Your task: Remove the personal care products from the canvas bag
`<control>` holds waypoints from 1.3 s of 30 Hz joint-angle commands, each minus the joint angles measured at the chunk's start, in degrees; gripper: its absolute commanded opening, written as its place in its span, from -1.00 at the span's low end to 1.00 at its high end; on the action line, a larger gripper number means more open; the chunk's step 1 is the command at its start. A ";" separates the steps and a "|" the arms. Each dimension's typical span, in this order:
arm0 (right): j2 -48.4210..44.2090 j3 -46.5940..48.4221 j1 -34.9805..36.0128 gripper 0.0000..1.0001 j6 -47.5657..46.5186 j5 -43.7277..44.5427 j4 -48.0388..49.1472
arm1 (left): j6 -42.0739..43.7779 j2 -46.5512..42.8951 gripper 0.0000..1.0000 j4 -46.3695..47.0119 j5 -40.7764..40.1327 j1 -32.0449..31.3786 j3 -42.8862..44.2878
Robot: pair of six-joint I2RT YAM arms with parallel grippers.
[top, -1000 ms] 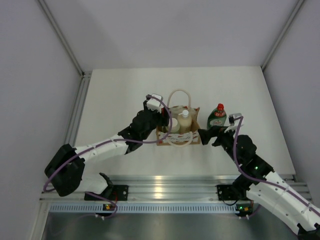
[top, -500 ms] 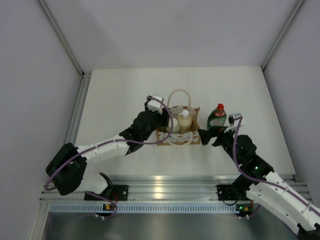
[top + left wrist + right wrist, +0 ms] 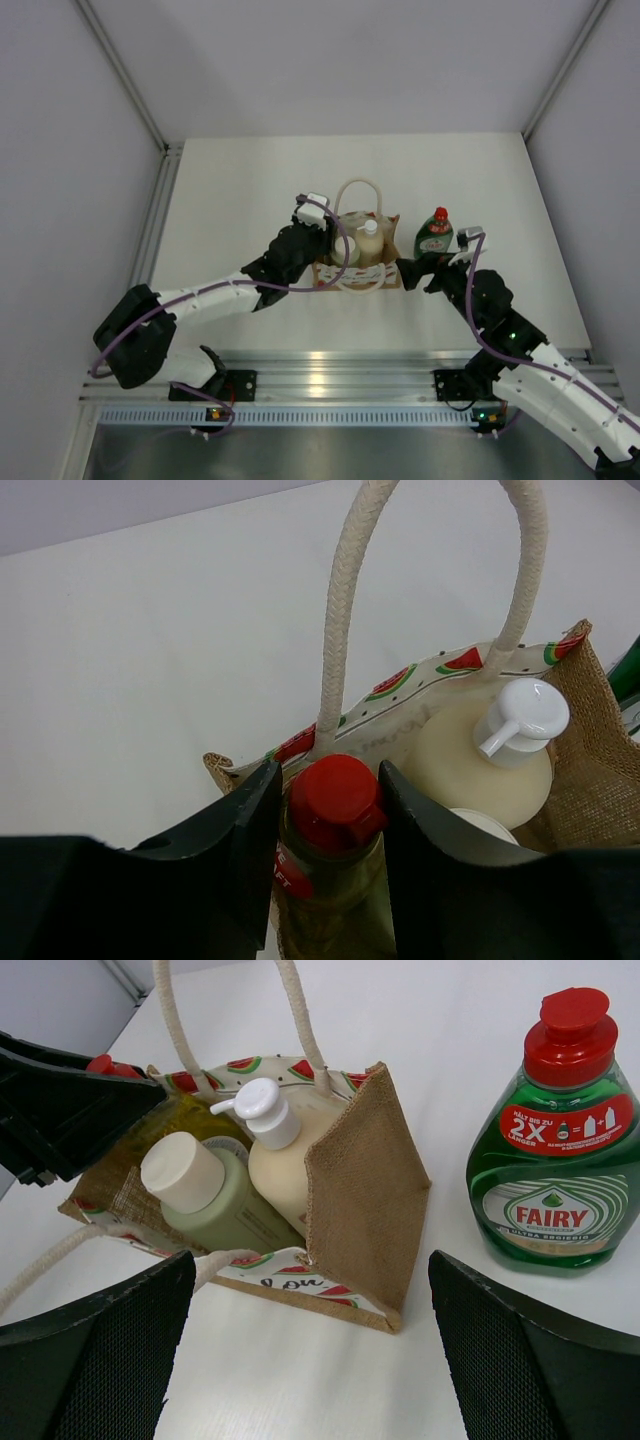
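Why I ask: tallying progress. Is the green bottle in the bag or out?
Out. The green bottle stands upright on the table beside the canvas bag, apart from it.

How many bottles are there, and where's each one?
4. In the canvas bag: a yellow red-capped bottle between the left gripper's fingers, a cream pump bottle, a grey-green cylinder bottle. The green Fairy bottle stands outside, beside it. No others show.

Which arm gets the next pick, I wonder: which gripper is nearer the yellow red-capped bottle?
Left. The left gripper straddles the yellow bottle in the canvas bag; the right gripper hangs open outside the bag.
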 commanded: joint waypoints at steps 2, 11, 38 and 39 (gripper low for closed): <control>0.02 0.02 0.74 0.90 -0.79 0.61 -0.52 | -0.11 -2.97 -1.00 3.66 -1.11 -1.19 0.73; 0.37 0.02 0.75 0.90 -0.97 0.79 -0.52 | 0.67 -4.12 -1.00 4.36 -2.52 -1.54 2.31; -0.51 -0.68 0.74 0.89 -0.97 1.84 -0.52 | 2.61 -5.52 -1.00 4.36 -0.50 -1.80 8.82; -0.42 -0.69 0.74 0.89 -0.97 1.93 -0.52 | 2.44 -5.70 -1.00 4.19 -0.41 -1.80 9.08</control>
